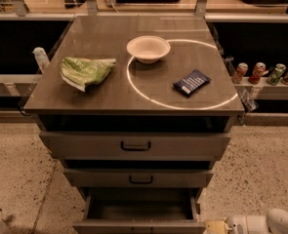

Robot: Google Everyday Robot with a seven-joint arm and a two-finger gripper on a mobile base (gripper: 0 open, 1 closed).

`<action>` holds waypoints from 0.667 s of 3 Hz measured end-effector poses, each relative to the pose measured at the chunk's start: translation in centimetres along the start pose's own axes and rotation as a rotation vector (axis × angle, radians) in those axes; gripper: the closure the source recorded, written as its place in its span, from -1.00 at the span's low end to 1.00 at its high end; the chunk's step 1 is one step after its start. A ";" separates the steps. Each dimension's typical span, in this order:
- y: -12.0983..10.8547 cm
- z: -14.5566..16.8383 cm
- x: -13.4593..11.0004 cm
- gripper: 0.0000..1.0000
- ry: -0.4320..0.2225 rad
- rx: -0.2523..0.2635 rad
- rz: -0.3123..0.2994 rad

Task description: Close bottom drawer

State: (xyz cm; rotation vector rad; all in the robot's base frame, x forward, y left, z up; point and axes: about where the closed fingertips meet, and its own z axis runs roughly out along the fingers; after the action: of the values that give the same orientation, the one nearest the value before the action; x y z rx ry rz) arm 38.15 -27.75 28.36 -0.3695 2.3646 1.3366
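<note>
Speckled floor surrounds a grey cabinet (133, 145) carrying a white bowl (148, 48), green bag (86, 71) and blue packet (191, 82). Its bottom drawer (138, 226) stands pulled out, tray exposed. The gripper (217, 226) sits at lower right, seemingly just beside that drawer's front corner; whether it is parted or closed I cannot tell.

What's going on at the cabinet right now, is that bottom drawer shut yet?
Not yet. The bottom drawer is pulled well out with its tray showing, while the middle drawer and top drawer sit further in. The robot's tool is at the lower right edge of the view, beside the right end of the open drawer's front; contact can't be confirmed. A white bowl, green bag and dark blue packet lie untouched on the cabinet top.
</note>
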 end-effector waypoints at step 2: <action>-4.3 2.0 1.7 1.00 0.007 -0.013 0.115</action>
State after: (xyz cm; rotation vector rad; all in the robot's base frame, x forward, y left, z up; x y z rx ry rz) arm 38.87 -28.27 23.36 -0.2461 2.4163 1.4043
